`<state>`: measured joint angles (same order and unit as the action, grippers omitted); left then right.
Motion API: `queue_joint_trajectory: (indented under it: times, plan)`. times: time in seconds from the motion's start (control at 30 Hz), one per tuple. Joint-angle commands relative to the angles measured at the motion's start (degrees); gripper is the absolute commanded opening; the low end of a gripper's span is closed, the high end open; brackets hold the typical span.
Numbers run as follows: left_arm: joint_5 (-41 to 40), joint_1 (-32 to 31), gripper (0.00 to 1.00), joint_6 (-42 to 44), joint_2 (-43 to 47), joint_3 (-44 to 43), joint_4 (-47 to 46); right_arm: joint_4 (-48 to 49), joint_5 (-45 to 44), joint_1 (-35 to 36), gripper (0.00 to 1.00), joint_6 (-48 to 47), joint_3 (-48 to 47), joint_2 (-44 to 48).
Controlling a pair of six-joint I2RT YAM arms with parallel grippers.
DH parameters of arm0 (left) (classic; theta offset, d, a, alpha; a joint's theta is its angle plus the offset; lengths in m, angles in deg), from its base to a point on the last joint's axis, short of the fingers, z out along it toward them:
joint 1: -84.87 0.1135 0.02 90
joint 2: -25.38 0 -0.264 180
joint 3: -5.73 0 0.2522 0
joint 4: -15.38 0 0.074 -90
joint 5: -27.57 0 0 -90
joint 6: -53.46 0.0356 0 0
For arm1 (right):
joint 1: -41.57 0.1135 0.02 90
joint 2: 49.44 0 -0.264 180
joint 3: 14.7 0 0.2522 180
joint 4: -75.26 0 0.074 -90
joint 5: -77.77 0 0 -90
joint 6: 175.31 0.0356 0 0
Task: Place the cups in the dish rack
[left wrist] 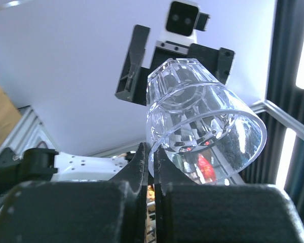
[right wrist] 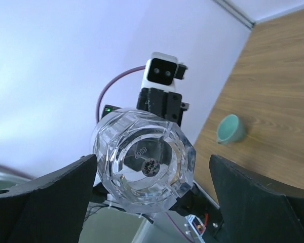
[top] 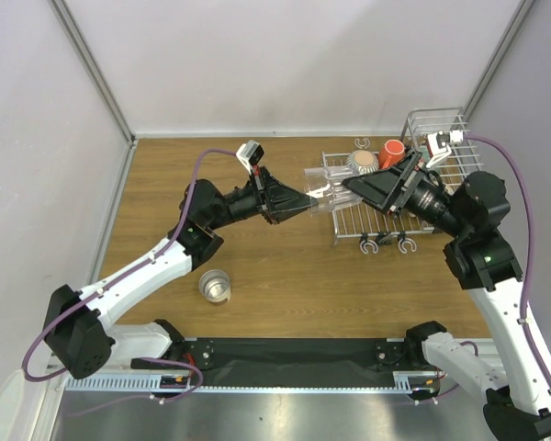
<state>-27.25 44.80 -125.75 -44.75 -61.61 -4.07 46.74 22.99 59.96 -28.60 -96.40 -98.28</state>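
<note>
My left gripper (top: 305,204) is shut on the rim of the clear glass (top: 321,193) and holds it on its side in the air at the left end of the dish rack (top: 349,223). In the left wrist view the fingertips (left wrist: 142,162) pinch the glass (left wrist: 202,121) wall. My right gripper (top: 347,182) is open and faces the glass base (right wrist: 144,164). Its fingers (right wrist: 45,197) stand on either side of the base, apart from it. A ribbed whitish cup (top: 363,162) and an orange mug (top: 392,150) sit in the rack.
A steel cup (top: 215,286) stands alone on the wooden table at the near left; it looks greenish in the right wrist view (right wrist: 229,128). The taller barred basket (top: 438,129) is at the far right. White walls enclose the table.
</note>
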Motion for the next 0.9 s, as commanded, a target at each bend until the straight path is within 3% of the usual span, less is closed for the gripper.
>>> queue_joint_trajectory:
  times: [0.0,0.33,0.53,0.63,0.67,0.7,0.73,0.77,0.83,0.87]
  plan:
    - [0.42,-0.44,0.00,-4.92,0.61,-1.09,-11.08,7.89,3.44,-0.20,1.00,4.19,1.49,-0.03]
    - [0.68,-1.06,0.00,-6.85,-0.18,0.76,-13.55,16.96,5.74,0.15,0.94,11.14,3.78,-1.52]
    - [0.50,-1.41,0.00,-7.12,-1.24,0.59,-14.16,19.07,6.17,0.42,0.76,12.64,3.61,-3.01]
    - [1.03,-1.59,0.00,-7.29,-2.20,-0.03,-14.60,19.59,6.44,0.42,0.49,13.42,3.26,-3.98]
    - [1.38,-1.50,0.02,-7.56,-2.29,-0.03,-14.60,20.47,6.70,0.50,0.26,13.52,3.17,-4.33]
    - [1.38,-1.58,0.26,-7.56,-2.21,-0.03,-14.34,20.48,7.05,0.50,0.14,13.60,3.08,-4.60]
    - [1.30,-1.15,0.42,-7.12,-1.94,0.23,-13.38,19.69,7.05,0.42,0.02,12.13,2.30,-5.38]
    - [1.12,-0.97,0.54,-6.07,-1.07,0.41,-11.28,16.21,6.79,0.24,0.00,10.98,1.59,-5.74]
    - [1.21,0.60,0.81,2.32,2.87,0.85,3.51,9.89,4.17,-0.28,0.00,6.34,-0.07,-6.44]
    - [1.21,1.57,0.87,4.98,4.46,1.20,3.59,8.28,3.28,-0.55,0.00,4.31,-0.52,-6.79]
